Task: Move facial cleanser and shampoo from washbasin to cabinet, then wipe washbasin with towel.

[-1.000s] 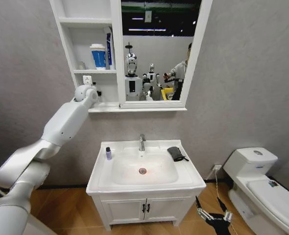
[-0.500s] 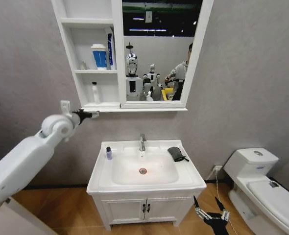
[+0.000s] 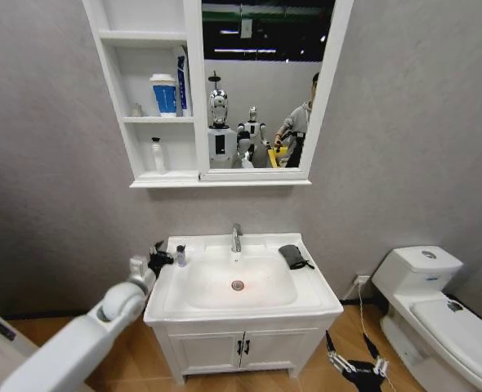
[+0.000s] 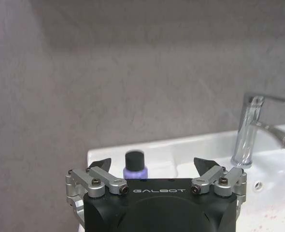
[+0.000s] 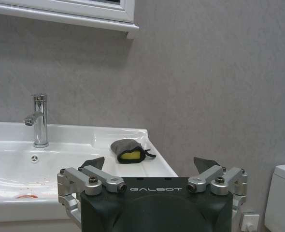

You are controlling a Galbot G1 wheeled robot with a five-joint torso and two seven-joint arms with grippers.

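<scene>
The left hand (image 3: pixel 158 258) is held at the left rear corner of the washbasin (image 3: pixel 306 287), its fingers spread wide with nothing between them. In the left wrist view the left hand (image 4: pixel 152 166) is lined up with a small purple bottle with a black cap (image 4: pixel 134 164), which is seen standing upright just beyond the open fingertips; whether it is touched cannot be told. In the head view the same bottle (image 3: pixel 180 256) is placed on the washbasin rim, left of the chrome tap (image 3: pixel 236 238).

The right hand (image 3: pixel 354 356) is kept low, in front of the vanity cupboard and right of its doors, with its fingers also spread wide and empty. The towel (image 3: pixel 292 256) is laid on the rear right corner of the washbasin rim, to the right of the tap.

On the cabinet (image 3: pixel 194 98), a small white bottle (image 3: pixel 156 155) is set upright on the lowest open shelf, and a blue and white container (image 3: pixel 165 95) is set on the shelf above.
</scene>
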